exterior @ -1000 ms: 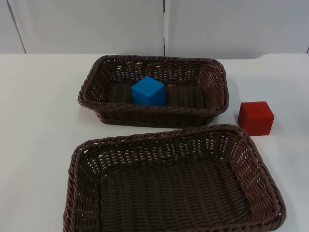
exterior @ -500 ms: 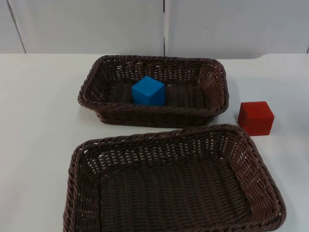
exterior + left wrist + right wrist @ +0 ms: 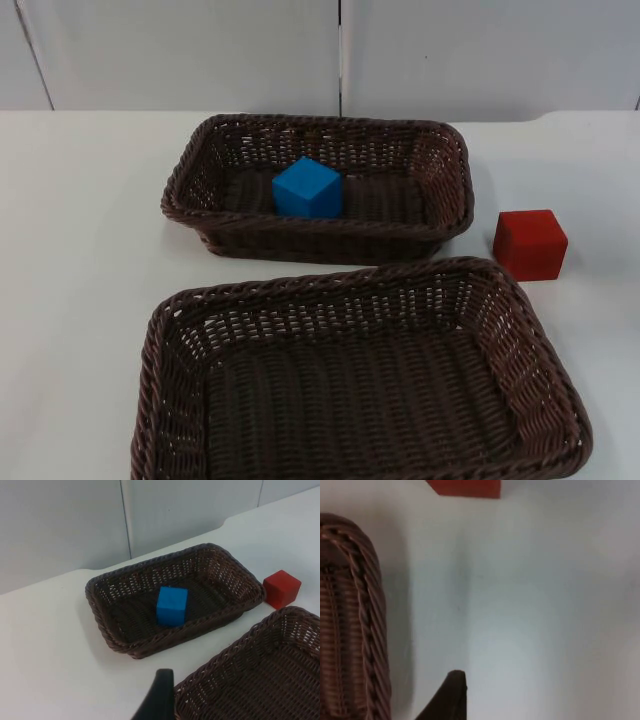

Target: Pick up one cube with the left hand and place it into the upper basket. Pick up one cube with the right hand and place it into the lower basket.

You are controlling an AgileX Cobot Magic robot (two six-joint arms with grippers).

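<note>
A blue cube (image 3: 307, 188) lies inside the upper wicker basket (image 3: 330, 122). Nearer to me, the lower wicker basket (image 3: 330, 283) holds nothing. A red cube (image 3: 530, 244) rests on the white table just right of both baskets. My left gripper (image 3: 159, 700) hangs back from the baskets, above the table on their left side; from there I see the blue cube (image 3: 172, 606), the upper basket (image 3: 150, 565) and the red cube (image 3: 282, 588). My right gripper (image 3: 451, 695) hovers over bare table beside the lower basket's rim (image 3: 367, 605), short of the red cube (image 3: 465, 487).
The grey partition wall (image 3: 340, 50) closes off the table behind the upper basket. White table top (image 3: 80, 250) stretches left of the baskets and to the right around the red cube.
</note>
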